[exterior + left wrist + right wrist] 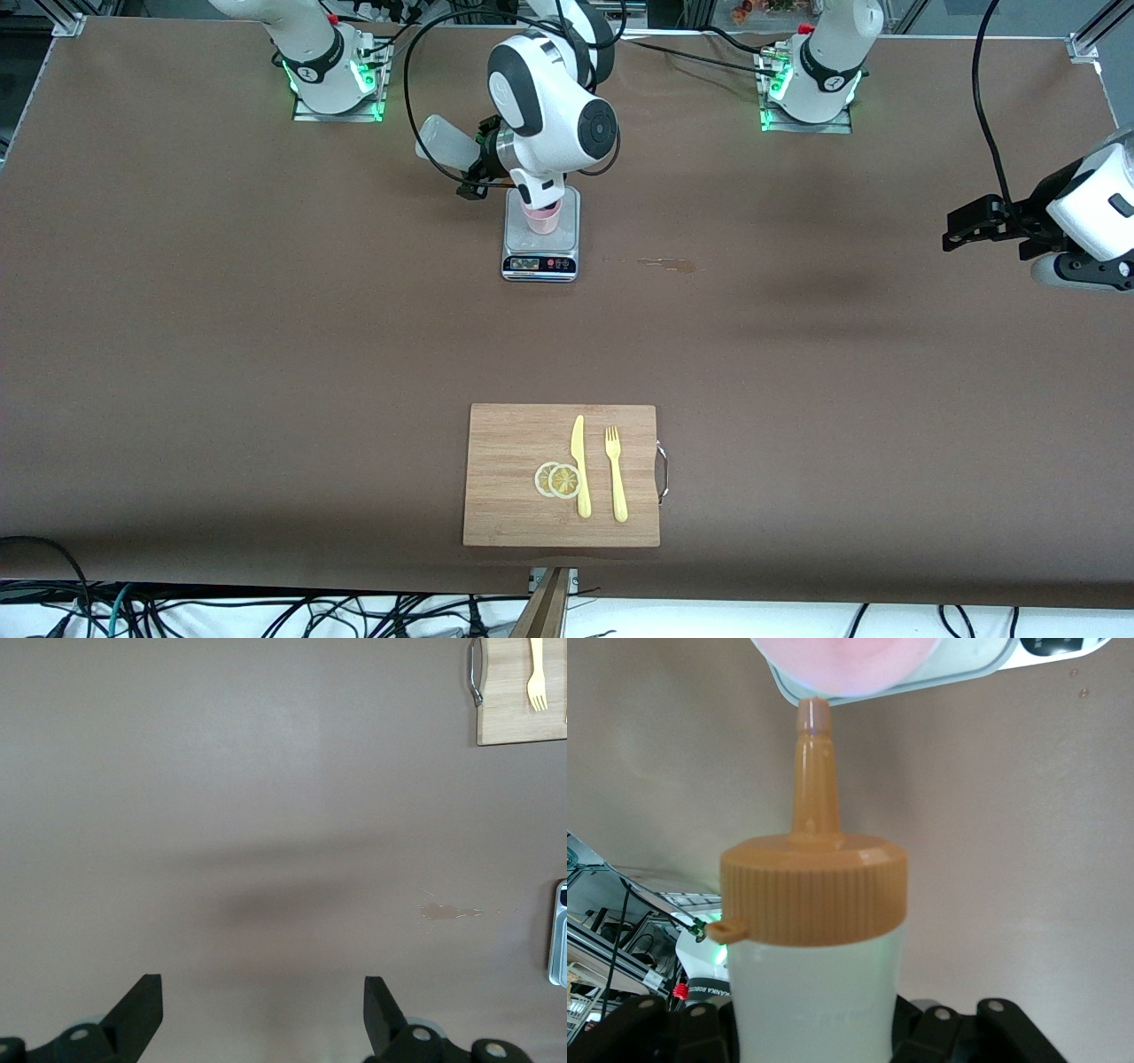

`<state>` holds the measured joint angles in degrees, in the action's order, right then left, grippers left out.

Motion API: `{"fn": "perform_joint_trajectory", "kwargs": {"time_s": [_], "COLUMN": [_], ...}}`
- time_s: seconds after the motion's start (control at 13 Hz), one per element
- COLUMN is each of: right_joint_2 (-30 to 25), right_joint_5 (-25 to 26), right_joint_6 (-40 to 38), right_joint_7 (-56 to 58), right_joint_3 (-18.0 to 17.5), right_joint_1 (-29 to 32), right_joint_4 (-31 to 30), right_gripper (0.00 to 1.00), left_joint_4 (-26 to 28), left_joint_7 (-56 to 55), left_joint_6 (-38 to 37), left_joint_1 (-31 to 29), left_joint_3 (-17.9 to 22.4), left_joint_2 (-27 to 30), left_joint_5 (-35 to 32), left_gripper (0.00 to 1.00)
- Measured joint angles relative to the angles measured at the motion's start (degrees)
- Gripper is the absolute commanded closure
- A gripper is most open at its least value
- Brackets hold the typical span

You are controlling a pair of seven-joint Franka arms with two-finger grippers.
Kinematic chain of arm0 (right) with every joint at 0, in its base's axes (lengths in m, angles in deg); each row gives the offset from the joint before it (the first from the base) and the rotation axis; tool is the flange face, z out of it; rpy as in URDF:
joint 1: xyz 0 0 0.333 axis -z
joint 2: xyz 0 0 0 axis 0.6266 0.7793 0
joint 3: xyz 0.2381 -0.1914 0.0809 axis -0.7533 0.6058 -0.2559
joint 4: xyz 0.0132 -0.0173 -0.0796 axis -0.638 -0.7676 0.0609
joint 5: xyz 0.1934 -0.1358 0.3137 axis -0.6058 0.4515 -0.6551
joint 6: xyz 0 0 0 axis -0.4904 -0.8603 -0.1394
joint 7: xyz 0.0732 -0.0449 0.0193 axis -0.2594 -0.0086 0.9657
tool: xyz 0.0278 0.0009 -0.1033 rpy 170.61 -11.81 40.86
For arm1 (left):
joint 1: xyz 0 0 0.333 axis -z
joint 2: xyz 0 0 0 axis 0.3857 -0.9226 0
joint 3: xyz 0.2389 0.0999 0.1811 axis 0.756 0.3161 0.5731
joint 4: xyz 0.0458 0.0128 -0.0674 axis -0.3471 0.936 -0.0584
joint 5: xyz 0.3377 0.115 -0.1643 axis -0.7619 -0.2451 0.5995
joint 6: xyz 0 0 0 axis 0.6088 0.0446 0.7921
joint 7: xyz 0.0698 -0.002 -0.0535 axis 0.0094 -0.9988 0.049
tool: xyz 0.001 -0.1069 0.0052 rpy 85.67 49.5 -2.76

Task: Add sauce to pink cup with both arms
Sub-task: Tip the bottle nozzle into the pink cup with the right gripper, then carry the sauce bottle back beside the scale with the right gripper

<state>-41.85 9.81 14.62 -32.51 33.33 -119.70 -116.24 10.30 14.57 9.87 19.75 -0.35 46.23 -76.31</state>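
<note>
Right gripper (pixel 483 164) clamps the tilted sauce bottle (pixel 811 930), nozzle apparently over the pink cup (pixel 541 218).
Left gripper (pixel 263 1014) waits, fingers apart, above the bare table (pixel 266 337).

The left arm's black two-finger claw (pixel 263 1019) hangs with its fingers (pixel 142 1005) spread wide over the bare brown tabletop (pixel 221 797). A small pale smear (pixel 450 912) marks the surface. At the frame's edges show a wooden cutting board's corner (pixel 514 718) with metal handle (pixel 475 672), a yellow plastic fork (pixel 536 678), and a silver scale's edge (pixel 558 935).
</note>
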Motion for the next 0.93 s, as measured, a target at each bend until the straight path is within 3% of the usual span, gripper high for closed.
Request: {"fn": "perform_joint_trajectory", "kwargs": {"time_s": [0.39, 0.93], "right_joint_2": [-4.91, -8.1], "right_joint_5": [-0.5, -16.54], "right_joint_6": [0.85, 2.73], "right_joint_7": [13.23, 41.18], "right_joint_3": [0.35, -0.01], "right_joint_1": [10.45, 29.96], "right_joint_4": [0.74, 0.49], "right_gripper": [1.0, 1.0], "left_joint_4": [-0.02, -0.05], "left_joint_7": [0.0, 0.0], "left_joint_6": [0.0, 0.0], "left_joint_1": [0.01, 0.01], "left_joint_3": [-0.01, -0.03], "left_joint_2": [0.0, -0.03], "left_joint_5": [0.0, 0.01], "left_gripper": [0.0, 0.0]}}
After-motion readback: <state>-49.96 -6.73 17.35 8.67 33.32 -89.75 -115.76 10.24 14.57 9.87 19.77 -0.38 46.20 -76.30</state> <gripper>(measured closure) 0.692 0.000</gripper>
